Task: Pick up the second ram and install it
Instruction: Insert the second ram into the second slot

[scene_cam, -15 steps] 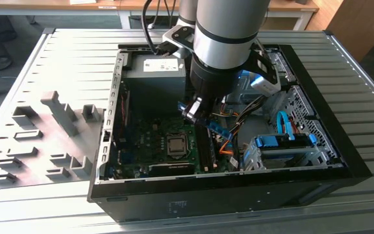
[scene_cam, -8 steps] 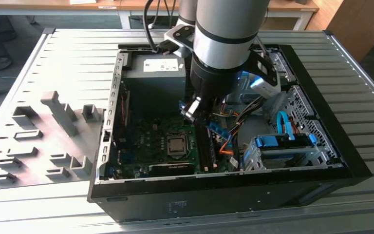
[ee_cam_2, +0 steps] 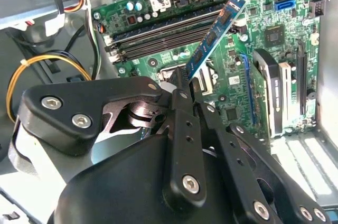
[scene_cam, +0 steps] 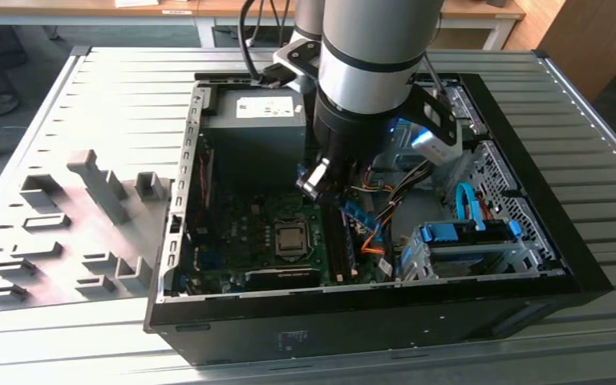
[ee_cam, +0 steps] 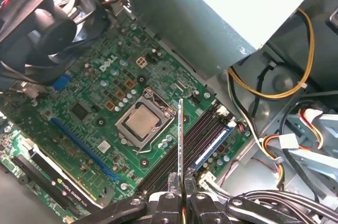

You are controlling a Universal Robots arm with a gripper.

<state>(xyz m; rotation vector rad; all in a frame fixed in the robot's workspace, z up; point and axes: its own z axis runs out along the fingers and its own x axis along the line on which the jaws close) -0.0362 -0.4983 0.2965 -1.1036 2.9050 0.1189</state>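
Second ram (ee_cam_2: 214,36) clenched by tool (ee_cam_2: 185,82), long axis slanting down toward memory slots (ee_cam_2: 158,29)

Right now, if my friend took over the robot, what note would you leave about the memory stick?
Gripper: shut on the second ram, holding it near its middle.
Ram: in the air over the memory slots of the motherboard, inside the open computer case.
Done: the ram is picked up and sits over the board.
Left: it is not yet seated in a slot.
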